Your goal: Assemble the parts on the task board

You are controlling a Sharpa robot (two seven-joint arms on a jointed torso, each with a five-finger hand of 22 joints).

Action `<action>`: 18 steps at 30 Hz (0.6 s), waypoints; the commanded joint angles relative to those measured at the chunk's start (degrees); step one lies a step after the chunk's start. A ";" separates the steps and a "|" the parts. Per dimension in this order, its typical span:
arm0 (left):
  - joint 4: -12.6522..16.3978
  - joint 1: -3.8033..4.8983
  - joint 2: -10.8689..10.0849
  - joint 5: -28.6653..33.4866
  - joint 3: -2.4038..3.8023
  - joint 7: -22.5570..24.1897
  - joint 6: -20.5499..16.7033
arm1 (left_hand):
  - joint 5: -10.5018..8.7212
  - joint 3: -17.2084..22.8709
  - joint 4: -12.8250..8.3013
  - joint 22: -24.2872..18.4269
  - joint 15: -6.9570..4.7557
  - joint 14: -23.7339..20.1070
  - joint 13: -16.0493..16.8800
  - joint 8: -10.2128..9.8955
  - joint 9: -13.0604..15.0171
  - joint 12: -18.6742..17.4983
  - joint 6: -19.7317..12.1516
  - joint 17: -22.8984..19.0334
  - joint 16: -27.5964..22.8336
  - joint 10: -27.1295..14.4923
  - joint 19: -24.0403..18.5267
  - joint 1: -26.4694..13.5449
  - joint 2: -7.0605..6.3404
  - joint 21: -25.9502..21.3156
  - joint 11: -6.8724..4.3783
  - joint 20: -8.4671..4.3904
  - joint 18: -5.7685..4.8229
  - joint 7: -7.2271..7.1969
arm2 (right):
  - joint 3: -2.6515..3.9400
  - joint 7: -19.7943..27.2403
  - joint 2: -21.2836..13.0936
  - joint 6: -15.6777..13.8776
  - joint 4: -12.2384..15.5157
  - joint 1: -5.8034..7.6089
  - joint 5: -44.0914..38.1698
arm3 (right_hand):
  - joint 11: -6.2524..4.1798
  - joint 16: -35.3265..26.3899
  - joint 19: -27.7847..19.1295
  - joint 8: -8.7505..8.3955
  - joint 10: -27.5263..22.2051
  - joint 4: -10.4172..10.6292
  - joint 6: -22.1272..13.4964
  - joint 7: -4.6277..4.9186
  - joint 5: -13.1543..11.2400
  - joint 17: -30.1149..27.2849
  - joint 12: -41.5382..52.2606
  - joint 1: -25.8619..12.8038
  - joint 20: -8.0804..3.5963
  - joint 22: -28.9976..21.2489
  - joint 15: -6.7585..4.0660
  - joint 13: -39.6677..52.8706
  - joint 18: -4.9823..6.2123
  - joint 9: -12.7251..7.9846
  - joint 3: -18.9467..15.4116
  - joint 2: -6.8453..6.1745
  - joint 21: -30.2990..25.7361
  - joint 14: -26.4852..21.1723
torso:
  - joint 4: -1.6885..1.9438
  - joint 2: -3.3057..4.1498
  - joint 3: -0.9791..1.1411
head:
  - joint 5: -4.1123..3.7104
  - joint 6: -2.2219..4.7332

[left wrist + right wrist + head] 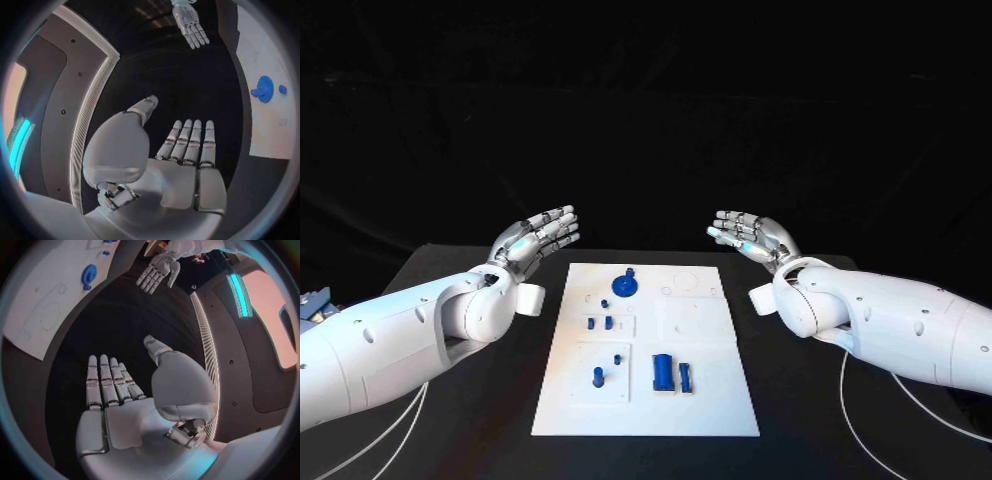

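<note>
Task board: the white task board (711,400) lies flat in the middle of the black worktop (473,420), long side running away from the robot.
Parts on the board: a round blue gear-like part (626,286) sits at the far end; two small blue pieces (599,323) lie in a recess just nearer; a blue block (664,372) and a thin blue bar (687,376) lie side by side toward the near end, with a small blue peg (599,376) to their left.
Left hand: the left hand (540,236) hovers above the worktop beyond the board's far left corner, palm facing inward, fingers (187,140) straight and spread, holding nothing.
Right hand: the right hand (751,236) mirrors it beyond the far right corner, fingers (106,382) extended and apart, empty.
Spacing: both hands are clear of the board and well apart from each other.
</note>
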 commanded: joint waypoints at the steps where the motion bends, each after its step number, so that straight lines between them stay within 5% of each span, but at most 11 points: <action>1: 1.02 -0.09 0.13 -0.19 0.06 0.12 -1.94 | -10.43 -15.67 -1.89 -7.30 -5.69 -23.41 -1.93 -7.89 -6.50 -4.68 -24.09 -3.76 -10.99 -27.95 -21.30 -20.98 5.19 -6.20 -6.53 -8.85 -5.15 -5.59 | 0.52 0.64 -0.18 -2.15 1.84 -0.50 1.55 | -5.18 -9.87 -27.39 -7.34 -28.73 -2.83 -23.84 -6.78 -5.26 -11.55 -6.80 -19.90 -7.20 -21.67 -3.90 -7.47 -5.60 -12.99 -16.71 4.44 -1.87 -28.97 | 0.01 -0.11 0.55 | 0.19 0.93; 2: 1.40 -0.15 0.15 -0.18 0.07 0.17 -2.72 | -10.43 -15.67 -1.89 -7.30 -5.69 -23.41 -1.93 -7.89 -6.50 -4.68 -24.09 -3.76 -10.99 -27.95 -21.30 -22.66 5.19 -6.20 -6.53 -8.85 -5.15 -5.59 | 0.82 0.93 -0.29 -2.94 2.64 -0.71 2.31 | -5.18 -9.87 -27.39 -7.34 -28.73 -2.83 -23.84 -6.78 -5.26 -11.55 -6.80 -60.83 -7.20 -21.67 -3.90 -7.47 -5.60 -12.99 -16.71 4.44 -1.87 -28.97 | 0.03 -0.17 0.74 | 0.28 1.33; 3: 1.85 -0.21 0.17 -0.17 0.08 0.24 -3.65 | -10.43 -15.67 -1.89 -7.30 -5.69 -23.41 -1.93 -7.89 -6.50 -4.68 -24.09 -3.76 -10.99 -27.95 -21.30 -64.10 5.19 -6.20 -6.53 -8.85 -5.15 -5.59 | 1.16 1.25 -0.42 -3.84 3.55 -0.96 3.17 | -5.18 -9.87 -27.39 -7.34 -28.73 -2.83 -23.84 -6.78 -5.26 -11.55 -6.80 -60.83 -7.20 -21.67 -3.90 -7.47 -5.60 -12.99 -16.71 4.44 -1.87 -28.97 | 0.05 -0.24 0.97 | 0.39 1.79; 7: 4.50 -0.59 0.29 -0.08 0.16 0.60 -9.12 | -10.43 -15.67 -1.89 -7.30 -5.69 -23.41 -1.93 -7.89 -6.50 -4.68 -24.09 -3.76 -10.99 -27.95 -21.30 -64.10 5.19 -6.20 -6.53 -8.85 -5.15 -5.59 | 3.18 3.19 -1.19 -9.21 9.00 -2.43 8.32 | -5.18 -9.87 -27.39 -7.34 -28.73 -2.83 -23.84 -6.78 -5.26 -11.55 -6.80 -60.83 -7.20 -21.67 -3.90 -7.47 -5.60 -12.99 -16.71 4.44 -1.87 -28.97 | 0.14 -0.61 2.16 | 0.95 4.22; 11: 7.36 -1.00 0.42 0.00 0.24 1.00 -15.04 | -10.43 -15.67 -1.89 -7.30 -5.69 -23.41 -1.93 -7.89 -6.50 -4.68 -24.09 -3.76 -10.99 -27.95 -21.30 -64.10 5.19 -6.20 -6.53 -8.85 -5.15 -5.59 | 4.72 4.67 -1.79 -13.32 13.17 -3.55 12.25 | -5.18 -9.87 -27.39 -7.34 -28.73 -2.83 -23.84 -6.78 -5.26 -11.55 -6.80 -60.83 -7.20 -21.67 -3.90 -7.47 -5.60 -12.99 -16.71 4.44 -1.87 -28.97 | 0.20 -0.81 2.81 | 1.25 5.55; 14: 10.42 -1.43 0.55 0.10 0.33 1.42 -21.36 | -10.43 -15.67 -1.89 -7.30 -5.69 -23.41 -1.93 -7.89 -6.50 -4.68 -24.09 -3.76 -10.99 -27.95 -21.30 -64.10 5.19 -6.20 -6.53 -8.85 -5.15 -5.59 | 5.73 5.64 -2.17 -16.00 15.88 -4.29 14.82 | -5.18 -9.87 -27.39 -7.34 -28.73 -2.83 -23.84 -6.78 -5.26 -11.55 -6.80 -60.83 -7.20 -21.67 -3.90 -7.47 -5.60 -12.99 -16.71 4.44 -1.87 -28.97 | 0.22 -0.90 3.11 | 1.39 6.15; 18: 13.38 -1.85 0.68 0.19 0.42 1.83 -27.49 | -10.43 -15.67 -1.89 -7.30 -5.69 -23.41 -1.93 -7.89 -6.50 -4.68 -24.09 -3.76 -10.99 -27.95 -21.30 -64.10 5.19 -6.20 -6.53 -8.85 -5.15 -5.59 | 6.24 6.13 -2.37 -17.37 17.27 -4.66 16.13 | -5.18 -9.87 -27.39 -7.34 -28.73 -2.83 -23.84 -6.78 -5.26 -11.55 -6.80 -60.83 -7.20 -21.67 -3.90 -7.47 -5.60 -12.99 -16.71 4.44 -1.87 -28.97 | 0.23 -0.91 3.13 | 1.40 6.20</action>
